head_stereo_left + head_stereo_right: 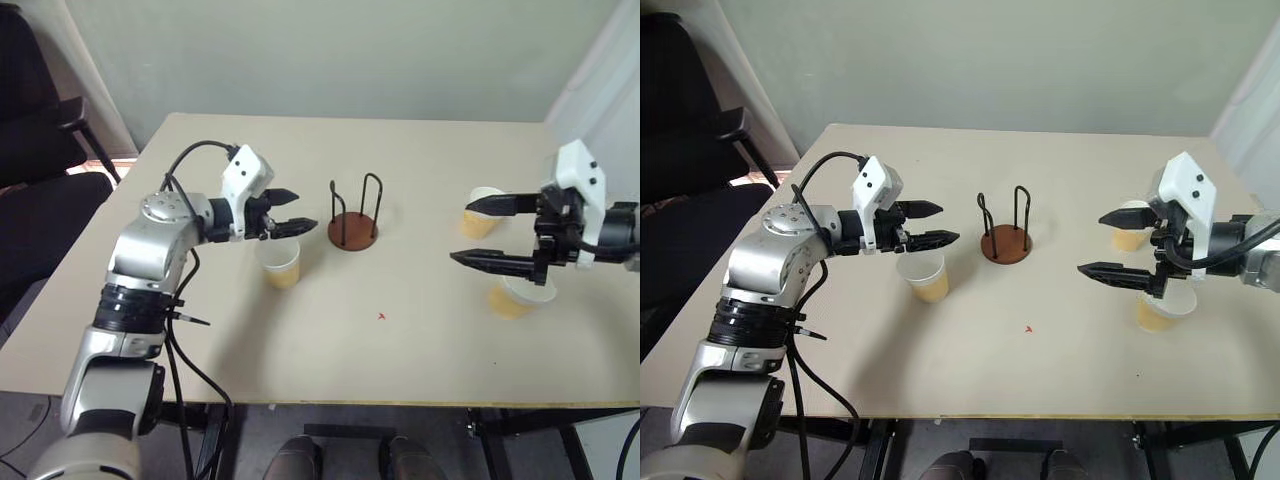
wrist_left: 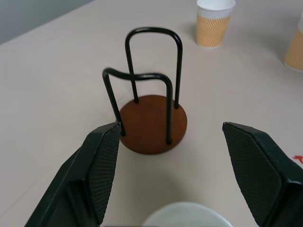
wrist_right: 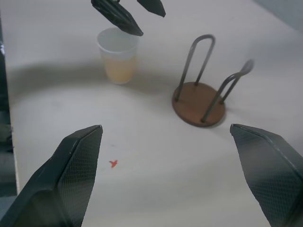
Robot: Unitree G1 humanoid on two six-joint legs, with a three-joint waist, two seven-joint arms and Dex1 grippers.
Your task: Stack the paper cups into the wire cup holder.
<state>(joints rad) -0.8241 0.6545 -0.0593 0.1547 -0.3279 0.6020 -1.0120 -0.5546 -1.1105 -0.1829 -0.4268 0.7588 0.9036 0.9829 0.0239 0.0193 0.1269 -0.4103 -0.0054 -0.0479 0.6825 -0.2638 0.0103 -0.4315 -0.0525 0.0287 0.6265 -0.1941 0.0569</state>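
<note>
The left gripper [image 1: 298, 210] hangs above the table [image 1: 400, 340] with its two black fingers parted and nothing between them, tips directed toward the wire cup holder [image 1: 354, 230]. Directly below those tips stands one paper cup [image 1: 279, 265], upright, mouth up, not touched. The right gripper [image 1: 464, 234] likewise stands spread wide and empty, its fingers pointing toward the table's middle. Cups counted: three, all upright on the table surface. With the holder as clock centre in the head views, the first cup sits at about 8 o'clock, near it; the second cup [image 1: 480, 212] sits at 3 o'clock, well apart, behind the right gripper's upper finger; the third cup [image 1: 515, 297] sits at about 4 o'clock, partly hidden under the right gripper's body. Holders counted: one, a reddish-brown disc carrying two black wire loops, upright, holding no cup. One small red mark [image 1: 381, 317] lies on the table at 5 o'clock from the holder.
</note>
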